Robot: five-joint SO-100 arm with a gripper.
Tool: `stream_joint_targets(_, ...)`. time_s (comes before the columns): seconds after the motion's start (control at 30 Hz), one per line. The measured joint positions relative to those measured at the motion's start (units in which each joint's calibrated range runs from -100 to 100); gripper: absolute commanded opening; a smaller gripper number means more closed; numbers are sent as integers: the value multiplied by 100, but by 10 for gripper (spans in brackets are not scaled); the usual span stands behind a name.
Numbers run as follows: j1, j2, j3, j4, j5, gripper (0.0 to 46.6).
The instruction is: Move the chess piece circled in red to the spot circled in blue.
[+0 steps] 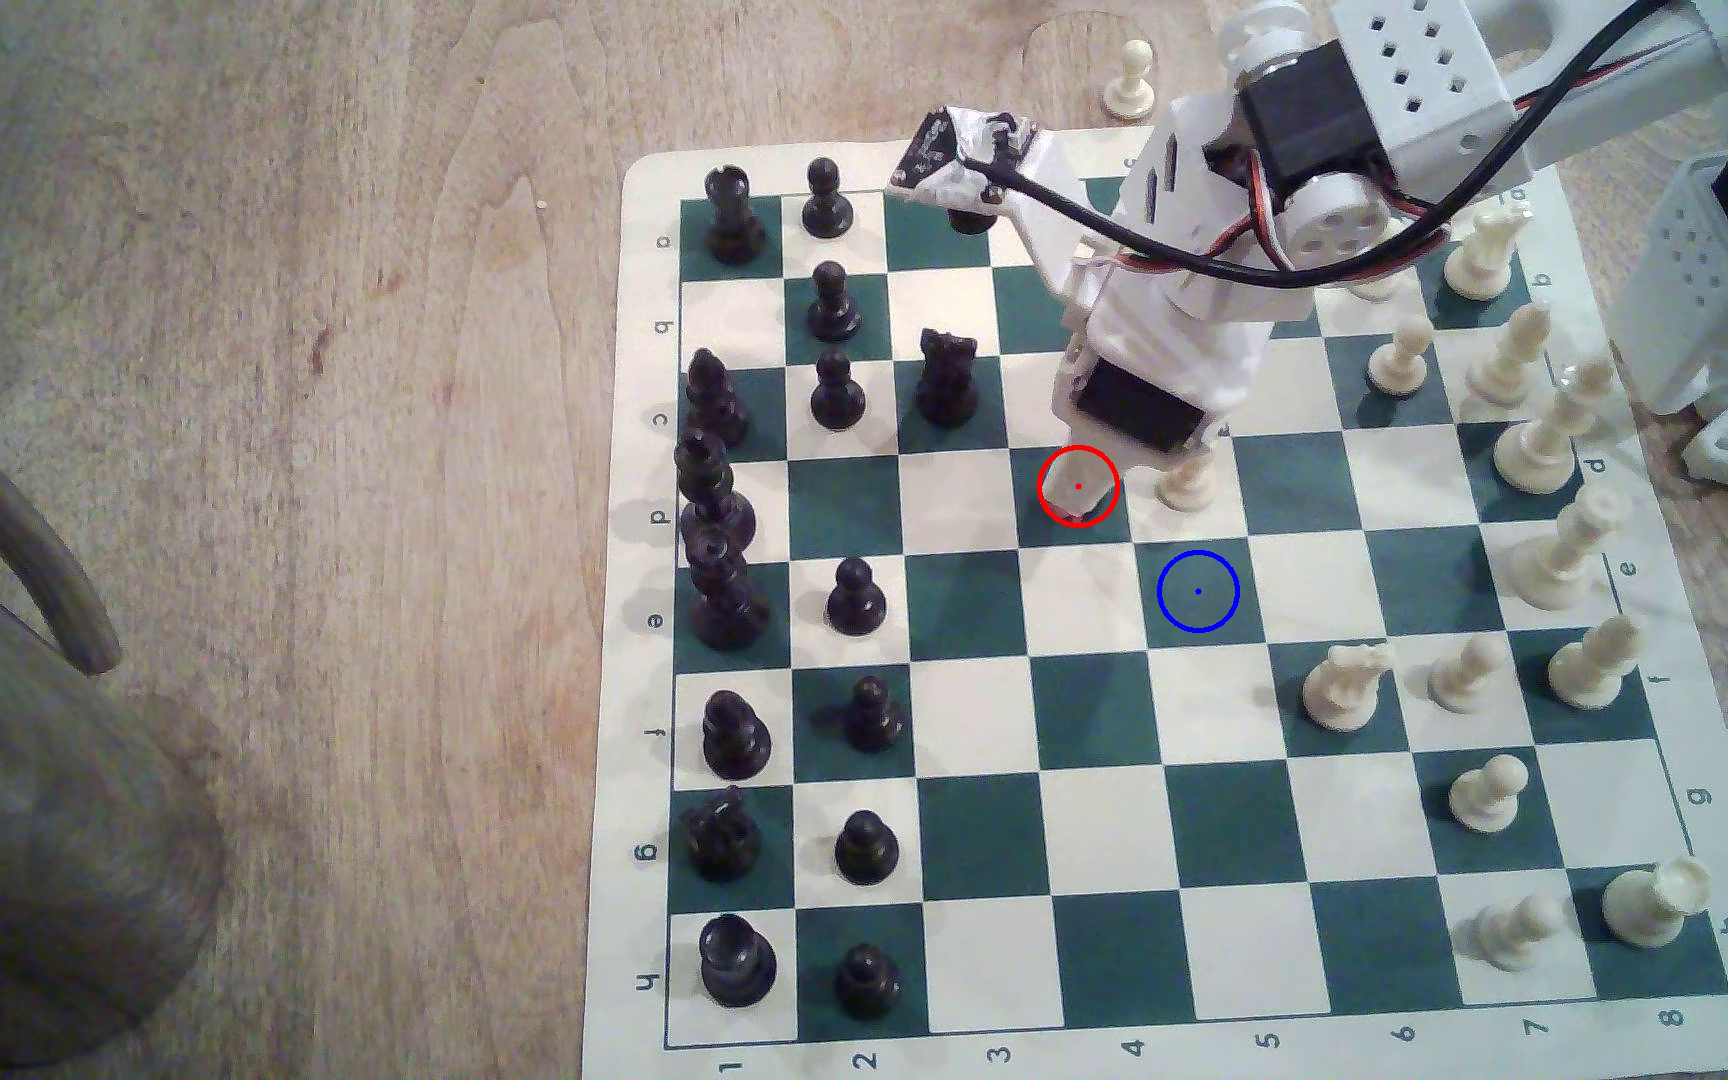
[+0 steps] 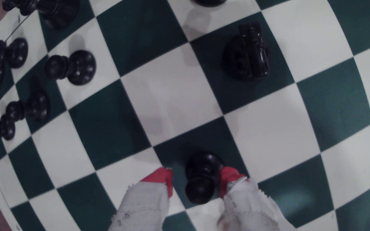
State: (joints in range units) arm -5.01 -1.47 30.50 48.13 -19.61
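The pawn stands upright on a dark green square, between the two red-tipped fingers of the gripper. One red tip touches or nearly touches the pawn's side; the other stands a little apart from it, so the jaws are spread around the piece rather than pinching it. The fingers are wrapped in grubby white tape above the red tips.

In the exterior view the gripper reaches down into the red ring, on the green square at row d, column 4, and hides the pawn there. The spot, a green square with a blue ring and dot, lies diagonally next to it, toward the exterior view's lower right, and is bare. A white pawn stands on the pale square just to the exterior view's right of the red ring, right above the spot's square.

A black knight stands one row up and to the exterior view's left of the ringed square; in the wrist view it sits on a green square well beyond the pawn. Black pieces line the board's left side in the exterior view, white ones the right. One white pawn stands off the board on the wooden table. The white arm comes in from the exterior view's upper right, a black cable looping across it.
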Motion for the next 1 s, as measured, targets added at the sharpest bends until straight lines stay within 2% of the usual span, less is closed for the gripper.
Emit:
stream_joint_targets(0.17, 0, 0, -117, 0, 0, 97)
stream_joint_targets(0.2, 0, 0, -117, 0, 0, 77)
stream_joint_targets(0.4, 0, 0, -117, 0, 0, 26)
stream_joint_targets(1.0, 88, -176, -298, 343, 112, 15)
